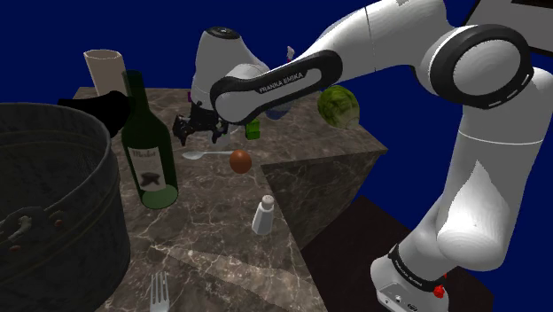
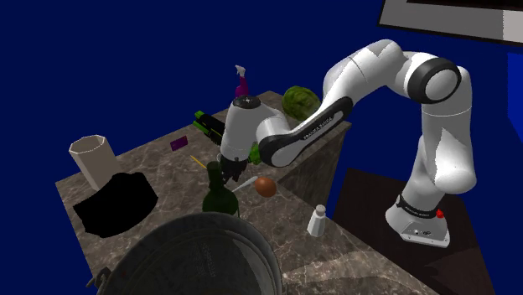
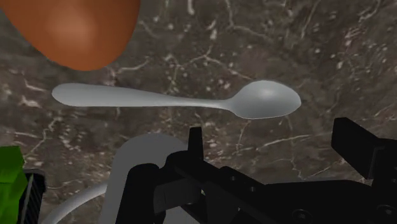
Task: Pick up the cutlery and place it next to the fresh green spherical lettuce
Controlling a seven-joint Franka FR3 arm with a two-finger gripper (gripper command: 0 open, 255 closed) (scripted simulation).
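Observation:
A grey spoon [image 1: 206, 154] [image 3: 191, 102] lies flat on the marble table [image 1: 213, 222], with a brown egg-shaped ball [image 1: 240, 160] [image 3: 76, 28] just beyond its handle end. My gripper [image 1: 197, 133] [image 3: 275, 137] hovers a little above the spoon, open, its fingers apart near the bowl end and touching nothing. The green round lettuce [image 1: 339, 106] [image 2: 299, 100] sits near the table's far corner, at the shoulder view's right. A second piece of cutlery, a fork [image 1: 159, 292], lies at the table's near edge.
A dark green wine bottle [image 1: 149, 151] stands just left of the gripper in the shoulder view. A big dark pot [image 1: 53, 213] takes up the near left. A white shaker [image 1: 263, 214] stands by the table's right edge. A beige cup [image 1: 106, 71] and a purple spray bottle [image 2: 241, 82] stand at the back.

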